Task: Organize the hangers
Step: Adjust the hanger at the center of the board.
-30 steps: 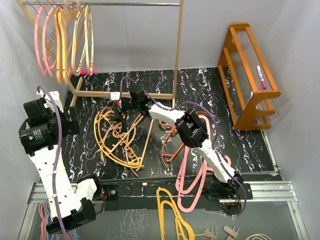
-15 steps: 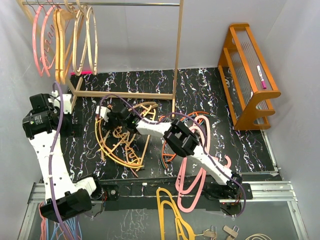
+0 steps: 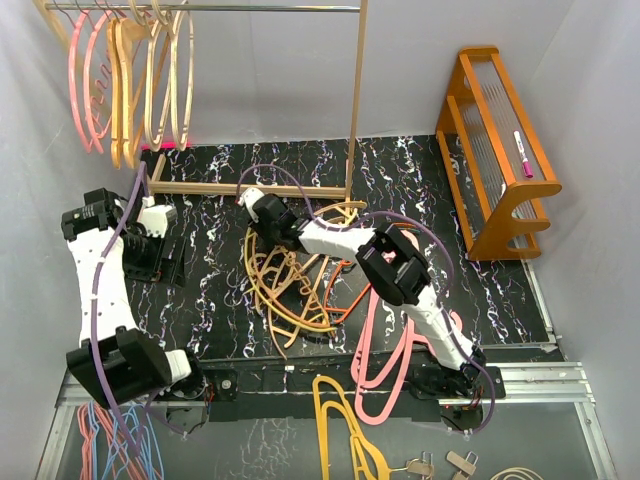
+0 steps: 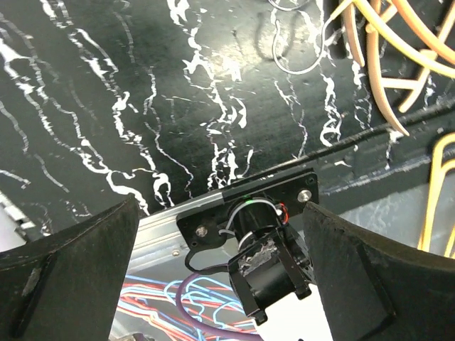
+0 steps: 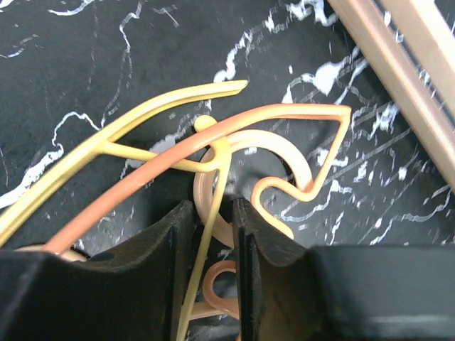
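Hangers: tangled heap, centre of black mat; others hang on rack rail, rear left. My right gripper: jaws partly open around yellow hanger, w/ a pale tan hanger in the same gap. Salmon hanger crosses on top.

Risks:
- Lift may drag 2+ hangers, since hooks interlock.
- Thin grip may slip.
- Rack's wood bar is near; a swing could strike it.

My left gripper: jaws fully apart, holding nothing, over mat's left side.
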Robot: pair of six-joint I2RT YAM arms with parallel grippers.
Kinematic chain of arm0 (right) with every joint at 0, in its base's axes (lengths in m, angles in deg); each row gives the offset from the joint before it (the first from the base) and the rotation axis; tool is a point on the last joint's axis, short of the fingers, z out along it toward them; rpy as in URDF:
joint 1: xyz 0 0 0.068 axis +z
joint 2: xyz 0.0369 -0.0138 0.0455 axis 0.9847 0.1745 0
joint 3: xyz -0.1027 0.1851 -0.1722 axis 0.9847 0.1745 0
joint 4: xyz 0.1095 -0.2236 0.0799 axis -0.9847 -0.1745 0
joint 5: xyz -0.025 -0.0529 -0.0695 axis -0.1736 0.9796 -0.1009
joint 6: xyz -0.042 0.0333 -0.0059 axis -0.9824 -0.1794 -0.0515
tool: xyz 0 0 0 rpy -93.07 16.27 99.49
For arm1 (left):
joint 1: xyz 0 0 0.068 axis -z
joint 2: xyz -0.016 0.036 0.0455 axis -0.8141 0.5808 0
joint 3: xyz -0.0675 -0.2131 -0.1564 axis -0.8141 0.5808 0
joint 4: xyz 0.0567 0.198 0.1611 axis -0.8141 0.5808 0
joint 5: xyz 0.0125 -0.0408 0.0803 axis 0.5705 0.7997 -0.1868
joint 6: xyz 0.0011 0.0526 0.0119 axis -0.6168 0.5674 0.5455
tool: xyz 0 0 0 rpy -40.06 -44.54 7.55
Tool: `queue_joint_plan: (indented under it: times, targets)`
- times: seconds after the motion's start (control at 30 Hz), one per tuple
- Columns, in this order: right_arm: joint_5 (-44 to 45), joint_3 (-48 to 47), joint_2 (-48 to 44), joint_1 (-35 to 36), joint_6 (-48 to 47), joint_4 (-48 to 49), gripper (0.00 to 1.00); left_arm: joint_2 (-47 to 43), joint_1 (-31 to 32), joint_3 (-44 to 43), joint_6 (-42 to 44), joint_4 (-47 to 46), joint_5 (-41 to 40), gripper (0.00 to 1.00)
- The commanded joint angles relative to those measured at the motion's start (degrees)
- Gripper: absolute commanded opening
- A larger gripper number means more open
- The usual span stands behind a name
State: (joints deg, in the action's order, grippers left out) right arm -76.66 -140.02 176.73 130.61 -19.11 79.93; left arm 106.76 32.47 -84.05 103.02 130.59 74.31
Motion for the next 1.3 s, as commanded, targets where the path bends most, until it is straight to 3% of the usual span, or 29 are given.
queue_joint_plan:
  times: [0.0, 0.07, 0.13, 0.17, 0.2, 0.23, 0.27, 0.43, 0.53, 0.6, 1.0, 1.13, 1.27]
  targets:
    - [-2.48, 2.33, -3.54, -0.06, 17.82, -13.47, 0.33, 3.25, -0.23, -1.6, 5.94, 4.9, 6.22, 0.97]
    - [-5.38, 4.67, -6.68, -0.09, 20.94, -13.06, 0.34, 4.62, -0.22, -2.11, 6.22, 4.9, 6.35, 0.97]
    - [-7.23, 6.5, -9.95, -0.03, 21.54, -11.78, 0.42, 5.2, -0.22, -2.67, 6.15, 4.9, 7.47, 0.97]
    - [-8.35, 6.64, -11.53, -0.07, 20.91, -11.83, 0.52, 5.24, -0.23, -2.79, 6.03, 4.82, 8.51, 0.97]
    - [-9.53, 6.83, -13.22, -0.03, 19.33, -11.73, 0.69, 5.33, -0.24, -2.74, 5.85, 4.82, 9.28, 0.97]
    - [-11.91, 7.55, -15.18, -0.03, 16.34, -10.98, 0.96, 5.33, -0.22, -2.62, 5.69, 4.81, 9.94, 0.97]
    - [-14.49, 9.11, -17.47, -0.03, 12.47, -9.12, 0.98, 5.33, -0.22, -2.42, 5.55, 4.81, 10.55, 0.97]
    - [-25.91, 25.85, -30.38, -0.43, -17.11, 6.91, 0.99, 4.28, -0.23, -0.95, 6.07, 4.89, 11.76, 0.97]
    - [-34.29, 32.42, -32.63, -2.85, -37.65, 10.45, 0.99, 3.67, -0.22, -0.72, 6.47, 4.88, 11.73, 0.97]
    - [-40.59, 31.9, -31.2, -5.25, -45.18, 9.49, 0.99, 3.57, -0.22, -0.87, 6.38, 4.87, 12.38, 0.97]
    - [-52.36, -0.73, -9.59, -8.27, -54.38, -13.24, 0.99, 3.75, -0.22, -3.28, 4.59, 4.91, 14.75, 0.96]
    - [-54.39, -4.69, -6.09, -8.12, -53.48, -15.77, 1.0, 3.66, -0.22, -3.11, 4.43, 4.75, 15.33, 0.95]
    - [-54.54, -4.6, -5.4, -8.18, -52.27, -16.47, 0.94, 3.79, -0.24, -2.84, 4.3, 4.39, 15.31, 0.94]
